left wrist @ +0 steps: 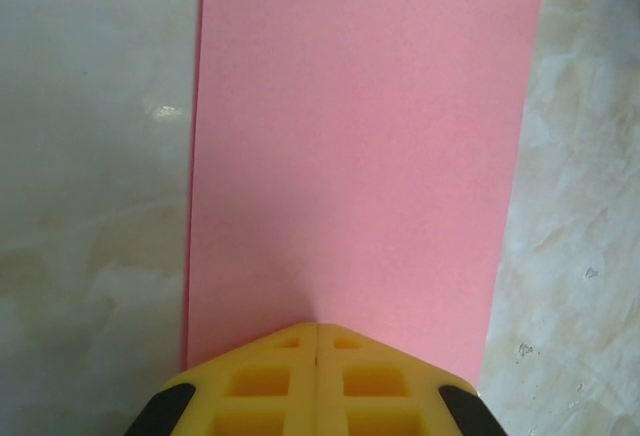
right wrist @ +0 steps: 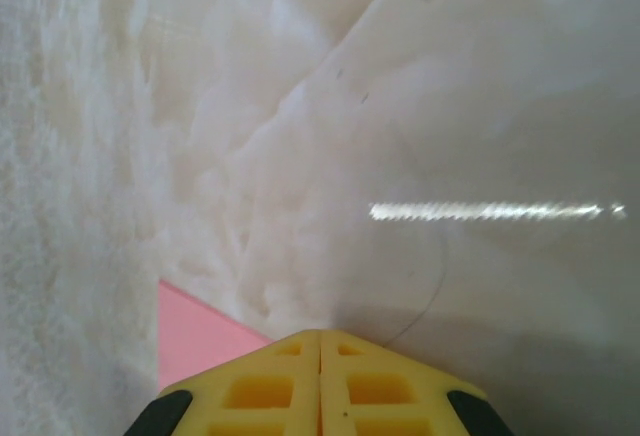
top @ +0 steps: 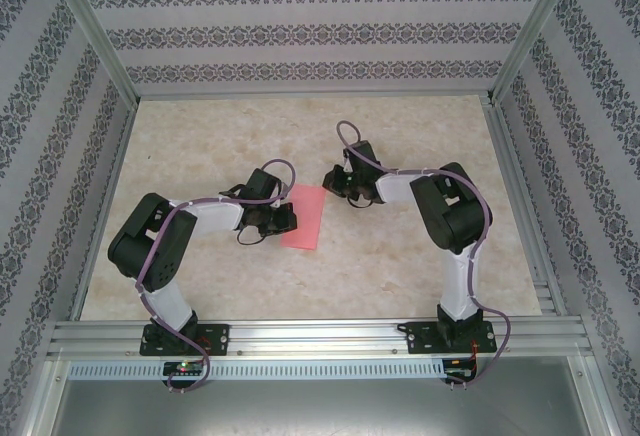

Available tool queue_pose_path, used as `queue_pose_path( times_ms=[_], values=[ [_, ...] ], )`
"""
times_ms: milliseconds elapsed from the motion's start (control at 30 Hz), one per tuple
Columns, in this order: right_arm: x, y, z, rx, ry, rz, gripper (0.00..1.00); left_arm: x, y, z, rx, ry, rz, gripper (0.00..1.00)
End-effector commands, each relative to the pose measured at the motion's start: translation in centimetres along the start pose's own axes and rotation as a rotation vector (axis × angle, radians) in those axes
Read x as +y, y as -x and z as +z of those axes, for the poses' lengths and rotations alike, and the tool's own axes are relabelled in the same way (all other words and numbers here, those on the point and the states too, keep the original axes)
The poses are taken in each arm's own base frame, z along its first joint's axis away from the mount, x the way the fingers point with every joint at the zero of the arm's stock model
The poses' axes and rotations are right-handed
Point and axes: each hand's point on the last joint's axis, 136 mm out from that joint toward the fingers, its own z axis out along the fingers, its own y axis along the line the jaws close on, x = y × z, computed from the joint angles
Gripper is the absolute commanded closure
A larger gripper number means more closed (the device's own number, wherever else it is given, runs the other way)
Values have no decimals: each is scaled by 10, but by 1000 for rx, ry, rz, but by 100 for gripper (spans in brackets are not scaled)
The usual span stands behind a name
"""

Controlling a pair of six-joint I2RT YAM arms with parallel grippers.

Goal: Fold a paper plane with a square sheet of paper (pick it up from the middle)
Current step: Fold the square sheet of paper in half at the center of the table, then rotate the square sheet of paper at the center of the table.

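Between the closed left gripper and right gripper, the square sheet of paper lies as a narrow rectangle: apparently 1 fold done, nose and wings remaining.

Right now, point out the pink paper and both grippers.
pink paper (top: 306, 218): top view, sheet's middle.
left gripper (left wrist: 317, 331): left wrist view, fingertip seam.
right gripper (right wrist: 320, 336): right wrist view, fingertip seam.

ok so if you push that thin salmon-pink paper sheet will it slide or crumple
Probably slides: the thin salmon-pink paper sheet lies flat on a glossy marble-look tabletop. Likely floppy and light, so it may buckle ahead of the shut left gripper.
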Motion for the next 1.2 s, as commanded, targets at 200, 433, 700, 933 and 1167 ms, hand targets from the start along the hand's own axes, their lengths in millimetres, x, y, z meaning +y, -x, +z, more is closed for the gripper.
queue_pose_path(
  times_ms=[200,433,700,933,1167],
  values=[
    [26,21,-45,-90,-5,-89,91,48,-27,4,112,227,93,100],
    [57,-27,-43,71,54,-240,90,21,-3,-4,83,182,231,100],
    [53,-40,-2,177,-2,-230,90,-16,7,-22,6,36,143,93],
    [16,-41,2,180,-154,-163,90,-31,0,-38,-74,-69,43,87],
    [-27,-46,-30,128,-374,-65,91,-53,-13,-44,-122,-138,2,80]
  ],
)
